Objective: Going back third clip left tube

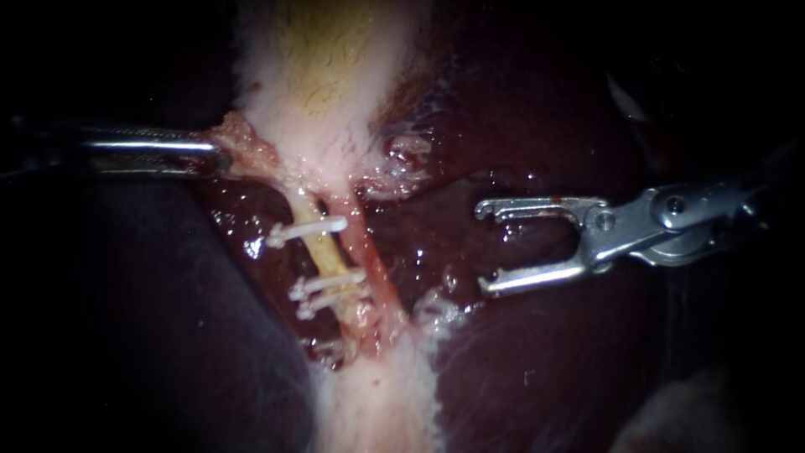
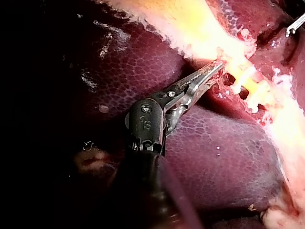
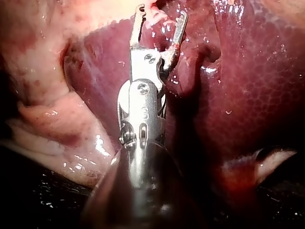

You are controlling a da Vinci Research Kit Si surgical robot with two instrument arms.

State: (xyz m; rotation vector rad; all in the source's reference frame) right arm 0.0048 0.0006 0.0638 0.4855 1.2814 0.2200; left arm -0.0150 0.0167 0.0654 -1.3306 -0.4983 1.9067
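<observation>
Endoscope: right instrument (image 1: 482, 247) is nearest, coming in from the right over the liver (image 1: 537, 361). Its jaws are spread wide with nothing between them, and they sit well right of the tubes. The left tube (image 1: 323, 252), yellowish, runs down from the gallbladder (image 1: 327, 67) at centre. It carries three white clips (image 1: 306, 231), one upper and two close together lower down. The right tube (image 1: 369, 260), pinker, lies just beside it and is bare. The left instrument (image 1: 220, 155) comes in from the left, jaws pinching a pink tissue flap (image 1: 247, 143) at the gallbladder's lower left edge, above the clips.

Left wrist: the left instrument's jaws are pressed together on the pale tissue edge. The clipped tube is just ahead of and beside the tip, with liver under the shaft. A hooked tip of the right instrument shows far off.

Right wrist: jaws spread and empty, above wet liver. Pale tissue lies to one side of the shaft. Can't make out the clips here.
</observation>
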